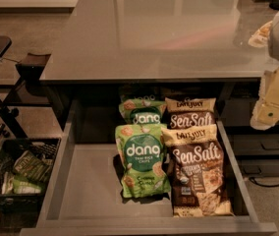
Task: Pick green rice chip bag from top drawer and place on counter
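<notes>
In the top drawer is the green rice chip bag, lying flat toward the front with its right edge touching a brown Sea Salt bag. That's my main worry: a grab that drifts right could pinch both or drag out the wrong one. Right behind it sits a second green bag, partly tucked under the tabletop edge, so going for that one risks clipping the overhang. Crinkly packaging could also just slip. The claw hangs off to the right, outside the drawer, well apart from the bags. Its fingers are apart.
</notes>
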{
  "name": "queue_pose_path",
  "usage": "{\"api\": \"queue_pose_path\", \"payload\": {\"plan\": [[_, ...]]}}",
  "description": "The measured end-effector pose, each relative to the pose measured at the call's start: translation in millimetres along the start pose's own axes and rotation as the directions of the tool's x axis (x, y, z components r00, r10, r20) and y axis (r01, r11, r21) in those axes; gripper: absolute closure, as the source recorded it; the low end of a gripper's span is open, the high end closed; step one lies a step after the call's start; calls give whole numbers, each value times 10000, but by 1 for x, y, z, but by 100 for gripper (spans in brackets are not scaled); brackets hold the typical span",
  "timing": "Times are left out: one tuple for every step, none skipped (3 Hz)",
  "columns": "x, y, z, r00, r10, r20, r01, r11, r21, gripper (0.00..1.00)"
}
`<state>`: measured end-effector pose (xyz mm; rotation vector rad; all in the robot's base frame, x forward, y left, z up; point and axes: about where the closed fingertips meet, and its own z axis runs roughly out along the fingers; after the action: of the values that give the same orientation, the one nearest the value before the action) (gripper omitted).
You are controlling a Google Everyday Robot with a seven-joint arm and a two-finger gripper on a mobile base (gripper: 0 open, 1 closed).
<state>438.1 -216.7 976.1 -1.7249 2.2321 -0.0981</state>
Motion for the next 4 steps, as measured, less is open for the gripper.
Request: {"api": "queue_pose_path", "payload": {"plan": [[0,0,0,10000,0,0,0,10000,0,0],[0,2,5,9998,95,168,-95,10000,15,0],[-2,21,51,9949,543,846,-499,9973,-536,0],[-6,46,97,9889,817,1240,-662,9901,-1242,0]]}}
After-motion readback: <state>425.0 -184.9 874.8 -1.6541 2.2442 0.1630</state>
